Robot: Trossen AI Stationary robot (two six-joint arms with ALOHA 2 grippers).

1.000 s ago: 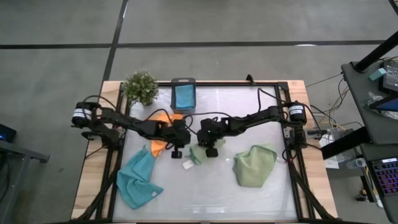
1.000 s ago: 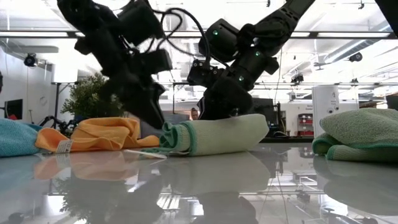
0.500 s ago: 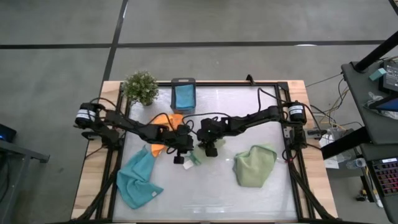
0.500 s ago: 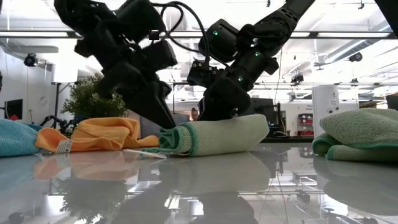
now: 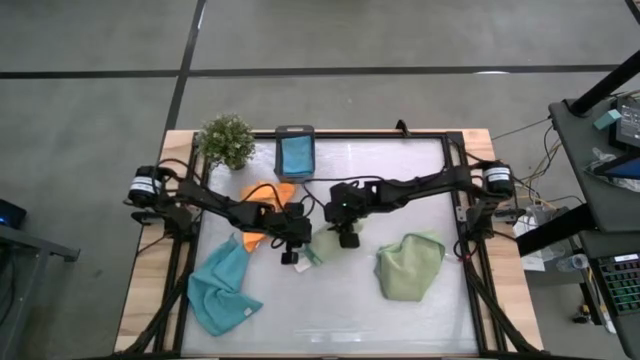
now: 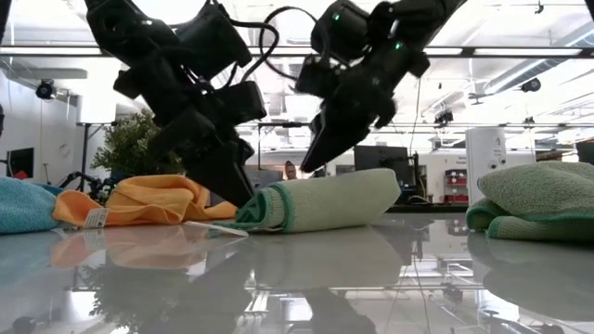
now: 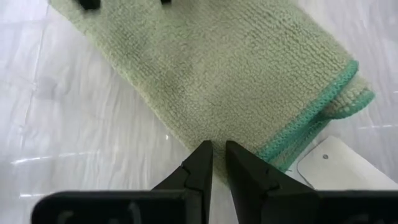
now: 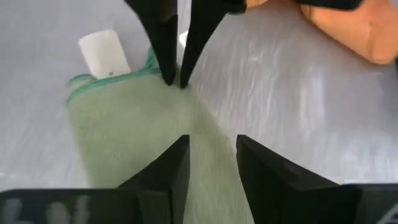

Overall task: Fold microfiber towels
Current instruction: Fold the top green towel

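A sage green towel [image 6: 325, 199], folded into a narrow strip, lies flat mid-table [image 5: 318, 254], with its white tag [image 7: 336, 168] on the glass beside its hemmed end. My left gripper [image 7: 217, 150] is shut. It slants down from the table's left, and its tips are at the strip's long edge [image 6: 243, 197]. My right gripper [image 8: 212, 146] is open. It hangs above the strip [image 6: 312, 167] and touches nothing. My left gripper sets its shut fingertips [image 8: 169, 74] against the folded towel's long side edge [image 7: 214, 127], close to the hemmed end. It comes slanting down from the table's left. I cannot tell whether any cloth is between the tips. The towel lies flat on the table.
An orange towel [image 5: 265, 198] lies crumpled behind my left arm. A light blue towel [image 5: 222, 290] lies near left and a crumpled green towel [image 5: 410, 266] near right. At the far edge stand a dark box holding blue cloth [image 5: 295, 152] and a potted plant [image 5: 226, 140].
My right gripper has risen off the folded green towel, which stays flat in place. My left gripper has moved down and toward the table's right. Its tips were beside the towel and now meet its edge.
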